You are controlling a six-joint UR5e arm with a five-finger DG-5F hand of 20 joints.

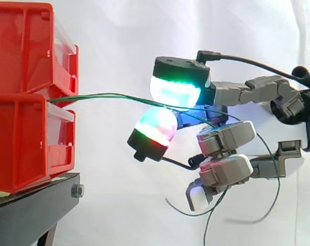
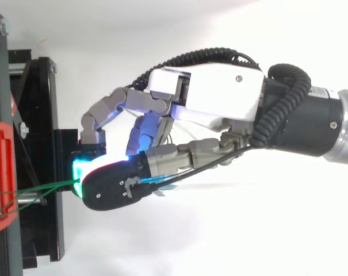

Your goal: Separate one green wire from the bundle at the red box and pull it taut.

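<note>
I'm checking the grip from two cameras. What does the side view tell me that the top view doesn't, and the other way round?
Side view: the green wire passes between two glowing pads that pinch it, and slack wire loops below the hand. Top view: the hand's white back and the black stand from above. Both: green wire running from the red box to the hand.

The red bins (image 1: 21, 102) are seen to be of smooth, glossy plastic, with fronts (image 1: 65, 41) of clear plastic. The stand (image 1: 32, 210) beneath is of matt black metal, fitted with a dull steel bolt (image 1: 77, 191). The curtain (image 1: 119, 41) is of smooth white cloth. The hand (image 2: 208, 95) is cased in glossy white plastic, its fingers (image 1: 226, 137) in matt grey plastic. Its pads (image 1: 175, 91) are translucent, backed by matt black caps. The green wire (image 1: 108, 95) is thin and smoothly coated.
</note>
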